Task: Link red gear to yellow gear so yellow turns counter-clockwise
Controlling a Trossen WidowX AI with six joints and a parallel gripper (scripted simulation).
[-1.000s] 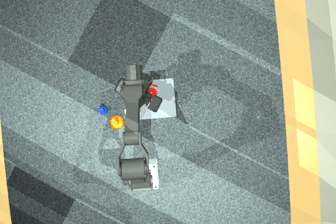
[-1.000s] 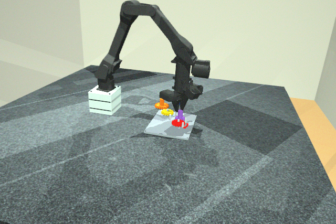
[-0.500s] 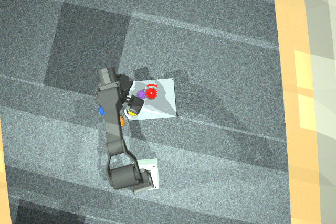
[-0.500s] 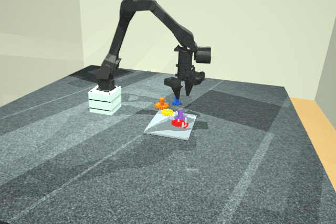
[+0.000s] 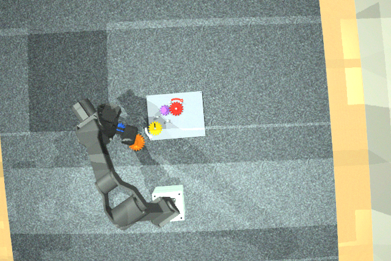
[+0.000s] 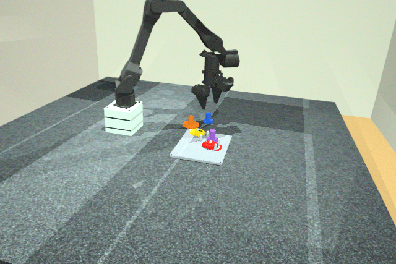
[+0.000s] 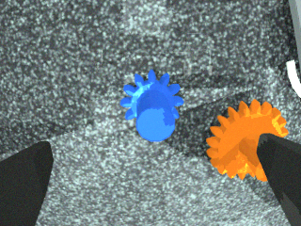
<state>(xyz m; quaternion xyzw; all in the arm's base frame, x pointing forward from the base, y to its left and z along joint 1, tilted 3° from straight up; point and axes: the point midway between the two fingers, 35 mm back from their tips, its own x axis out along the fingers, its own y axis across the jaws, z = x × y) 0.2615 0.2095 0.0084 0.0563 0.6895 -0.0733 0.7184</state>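
My gripper (image 6: 210, 106) (image 7: 157, 149) (image 5: 120, 127) is open and empty, pointing down above the blue gear (image 6: 208, 119) (image 7: 155, 124), which stands upright on the table with its knob between the spread fingers in the wrist view. The orange gear (image 5: 137, 142) (image 6: 190, 124) (image 7: 240, 137) stands beside it, partly behind one finger in the wrist view. On the grey board (image 5: 192, 125) (image 6: 198, 155), the purple gear (image 5: 164, 110) (image 6: 212, 136) sits low beside the red gear (image 5: 176, 106) (image 6: 209, 144), teeth meeting from above. The yellow gear (image 5: 153, 126) (image 6: 197, 132) sits near the board's corner.
Empty pegs (image 5: 168, 121) (image 6: 200, 137) stand between the purple and yellow gears; others are near the red gear. The red arrow (image 5: 177, 99) and white arrow (image 5: 147, 132) (image 7: 293, 77) mark the board. The white arm base (image 5: 167, 190) (image 6: 123, 120) stands away from the board.
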